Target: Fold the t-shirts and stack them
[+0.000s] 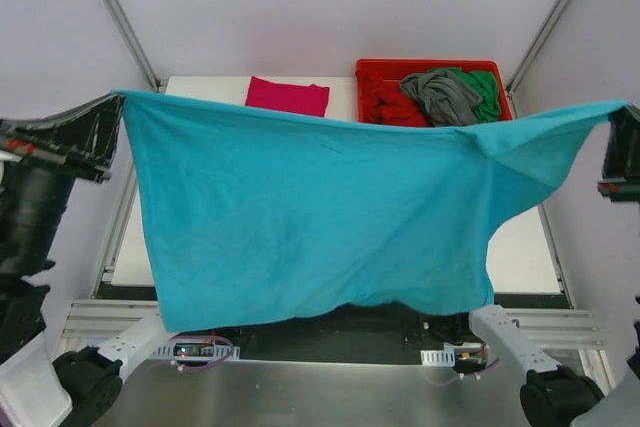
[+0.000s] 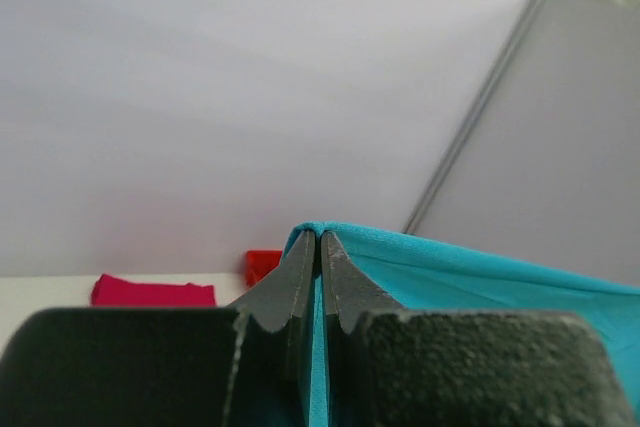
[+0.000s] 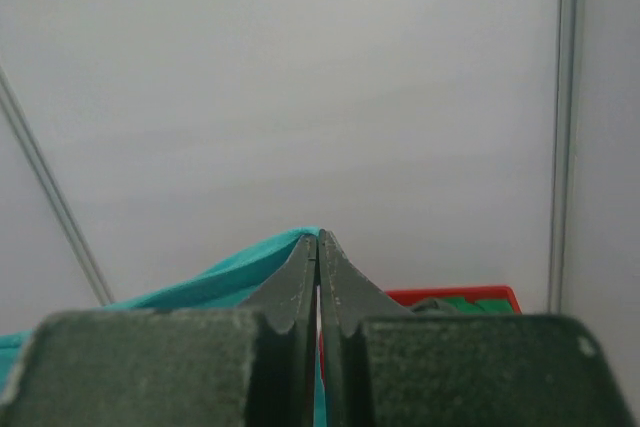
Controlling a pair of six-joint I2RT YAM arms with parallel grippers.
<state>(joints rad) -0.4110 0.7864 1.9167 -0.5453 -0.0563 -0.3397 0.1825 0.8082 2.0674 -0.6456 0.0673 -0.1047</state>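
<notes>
Inside both jaws, corners of teal t-shirt (image 1: 320, 217)

The left arm (image 1: 35, 209) is matte black in its upper part, a thick rounded housing with a small red-and-white marking (image 1: 20, 147) near its top edge. Its lower link (image 1: 135, 339) is pale grey-white and meets a round black joint (image 1: 90, 377). The right arm (image 1: 622, 152) follows the same scheme, black above with a white link (image 1: 505, 332) and a black round joint (image 1: 550, 397) below. Beside each base sits a small circuit board (image 1: 195, 350) trailing thin purple wires (image 1: 222, 349). Seen from the wrist cameras, the jaws are dark grey wedges tapering to thin tips, each with a stepped notch on its inner face. Behind them are broad blocks (image 2: 470, 367) with a grainy, pebbled black surface.
</notes>
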